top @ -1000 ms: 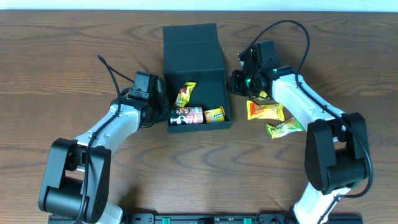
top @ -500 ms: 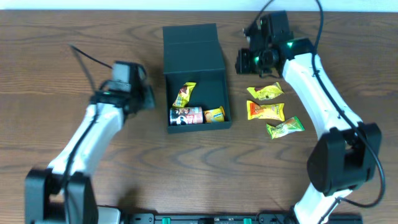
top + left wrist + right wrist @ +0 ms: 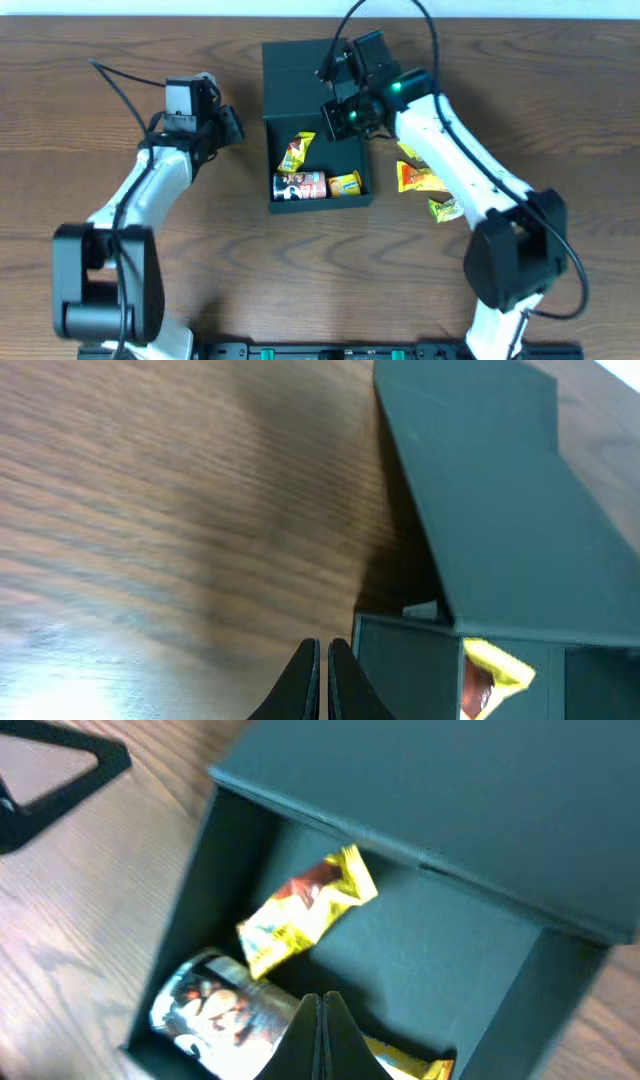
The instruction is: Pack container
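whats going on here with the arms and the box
Two robot arms are packing snacks into a dark teal box with its lid flap open. Inside lie a yellow-brown snack packet, a small can on its side and a little yellow packet. The right gripper hovers over the box, jaws shut and empty; the left gripper is shut, off to the left. An orange packet and a green packet lie outside.
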Tool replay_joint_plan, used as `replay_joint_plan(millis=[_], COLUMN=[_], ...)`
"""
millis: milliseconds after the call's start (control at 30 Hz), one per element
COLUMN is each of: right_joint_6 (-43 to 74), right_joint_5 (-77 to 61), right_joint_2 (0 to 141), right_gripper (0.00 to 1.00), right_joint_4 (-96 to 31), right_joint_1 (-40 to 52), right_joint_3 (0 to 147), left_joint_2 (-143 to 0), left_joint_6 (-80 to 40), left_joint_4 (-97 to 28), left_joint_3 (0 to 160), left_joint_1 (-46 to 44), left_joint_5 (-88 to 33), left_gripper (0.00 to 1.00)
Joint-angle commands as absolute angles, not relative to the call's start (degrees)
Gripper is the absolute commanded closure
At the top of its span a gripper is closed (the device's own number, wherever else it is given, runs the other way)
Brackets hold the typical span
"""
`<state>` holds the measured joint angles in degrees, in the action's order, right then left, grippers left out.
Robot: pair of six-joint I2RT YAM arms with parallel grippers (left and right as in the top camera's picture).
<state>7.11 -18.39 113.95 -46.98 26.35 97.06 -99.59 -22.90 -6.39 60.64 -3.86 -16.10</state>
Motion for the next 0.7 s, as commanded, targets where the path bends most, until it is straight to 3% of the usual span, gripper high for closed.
replay_joint_plan(millis=[0,367,667], right_joint_6=[7.7,6.6,6.5], right_joint_5=[-18.0,-17.8,-16.4], right_joint_2=[114.9,116.2,116.6], right_gripper=[0.99,0.99,0.99], right_joint_4=[-47.5,-48.5,-50.1], right_joint_1=[24.9,24.3,24.5], right_joint_3=[97.4,97.4,97.4], left_joint_2=[-103.0,-109.2,-110.6], left_joint_6=[-27.5,-34.7,-35.4], left_joint_4=[-4.0,9.2,10.1], left_joint_3=[60.7,60.7,60.9], left_joint_1=[-3.9,-8.0,-8.9], left_joint_5=[-20.1,-23.4,-23.6], left_gripper=[0.94,0.94,0.94])
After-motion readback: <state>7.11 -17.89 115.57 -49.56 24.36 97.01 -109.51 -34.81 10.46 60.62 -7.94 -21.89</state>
